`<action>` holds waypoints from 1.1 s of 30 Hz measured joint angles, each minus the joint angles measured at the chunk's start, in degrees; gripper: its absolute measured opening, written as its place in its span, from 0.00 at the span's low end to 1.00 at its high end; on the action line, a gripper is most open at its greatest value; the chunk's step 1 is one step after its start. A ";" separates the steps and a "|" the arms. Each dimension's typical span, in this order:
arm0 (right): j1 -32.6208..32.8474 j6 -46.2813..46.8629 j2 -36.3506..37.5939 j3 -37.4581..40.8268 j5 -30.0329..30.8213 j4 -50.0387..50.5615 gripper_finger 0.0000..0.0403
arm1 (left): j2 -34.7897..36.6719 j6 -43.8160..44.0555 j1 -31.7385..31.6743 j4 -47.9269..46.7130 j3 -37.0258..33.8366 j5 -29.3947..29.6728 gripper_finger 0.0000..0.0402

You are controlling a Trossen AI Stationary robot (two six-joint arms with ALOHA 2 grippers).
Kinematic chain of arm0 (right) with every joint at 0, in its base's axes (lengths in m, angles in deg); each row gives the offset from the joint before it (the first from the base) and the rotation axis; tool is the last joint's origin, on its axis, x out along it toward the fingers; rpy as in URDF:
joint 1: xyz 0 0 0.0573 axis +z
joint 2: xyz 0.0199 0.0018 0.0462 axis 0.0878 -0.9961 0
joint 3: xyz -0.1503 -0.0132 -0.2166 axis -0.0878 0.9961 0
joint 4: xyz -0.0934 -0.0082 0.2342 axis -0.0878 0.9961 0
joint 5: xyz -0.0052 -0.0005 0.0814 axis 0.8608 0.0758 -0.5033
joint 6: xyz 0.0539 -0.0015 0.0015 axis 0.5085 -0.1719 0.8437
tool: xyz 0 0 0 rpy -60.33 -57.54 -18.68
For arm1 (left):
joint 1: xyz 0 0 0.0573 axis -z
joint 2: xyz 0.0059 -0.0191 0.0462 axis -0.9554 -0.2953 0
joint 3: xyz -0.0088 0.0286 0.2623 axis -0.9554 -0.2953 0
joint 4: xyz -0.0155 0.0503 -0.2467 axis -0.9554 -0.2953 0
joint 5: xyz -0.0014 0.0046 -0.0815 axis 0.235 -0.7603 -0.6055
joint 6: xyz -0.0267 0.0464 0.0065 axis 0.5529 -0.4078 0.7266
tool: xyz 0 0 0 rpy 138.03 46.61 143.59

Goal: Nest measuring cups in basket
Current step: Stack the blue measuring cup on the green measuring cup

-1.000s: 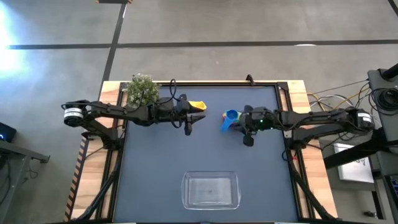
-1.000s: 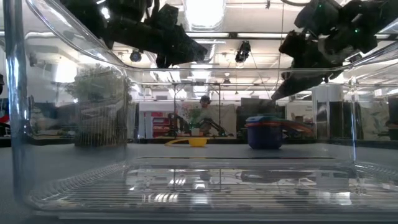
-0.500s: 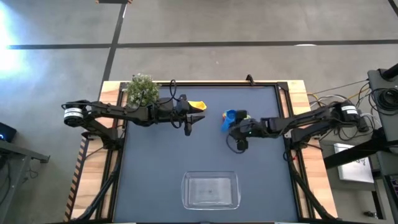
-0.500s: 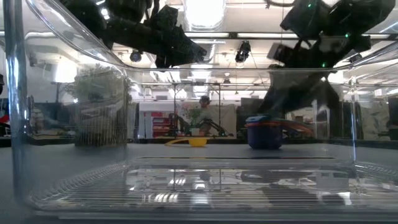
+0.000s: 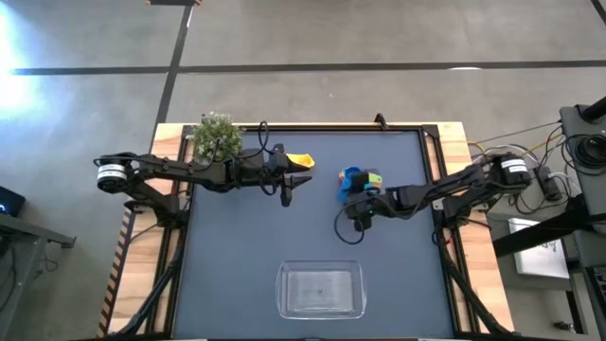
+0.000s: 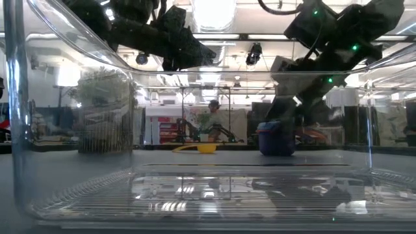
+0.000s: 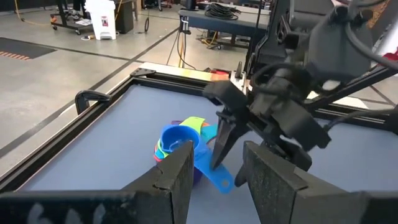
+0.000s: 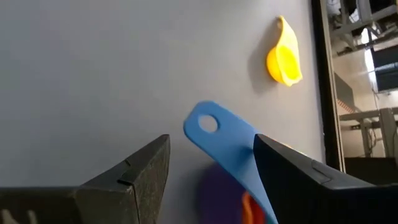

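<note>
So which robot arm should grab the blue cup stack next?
The right. Its end effector hangs open just above the blue cup's handle. The left end effector waits farther off, by the yellow cup.

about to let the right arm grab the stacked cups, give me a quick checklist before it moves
1. Right gripper jaws apart: ok, open either side of the blue handle.
2. Gripper lined up on the cup stack: ok, it sits right at the stack.
3. Handle actually gripped: not ok, fingers are not closed on it.
4. Yellow cup nested: not ok, it lies apart from the stack by the left gripper.
5. Basket free to receive: ok, nothing is in it.
6. Every cup in the stack: cannot tell.
</note>
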 joint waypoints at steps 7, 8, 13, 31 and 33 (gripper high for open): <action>0.03 -1.23 -3.76 -0.03 1.64 -4.64 0.55 | 0.00 0.02 0.00 -0.07 0.00 0.00 0.31; 0.10 -1.49 -3.78 -0.04 2.44 -4.72 0.55 | 0.00 0.02 0.00 -0.16 0.00 0.00 0.31; 0.10 -2.19 -3.34 -0.07 4.20 -4.78 0.55 | 0.00 0.02 0.00 -0.26 0.00 0.00 0.31; -0.96 20.69 1.59 -3.65 1.14 -9.91 0.55 | 0.00 0.04 0.00 -0.24 -0.11 0.00 0.31; -1.07 19.98 0.45 -5.10 3.51 -9.48 0.54 | 0.00 0.12 -0.01 -0.19 -0.11 0.00 0.31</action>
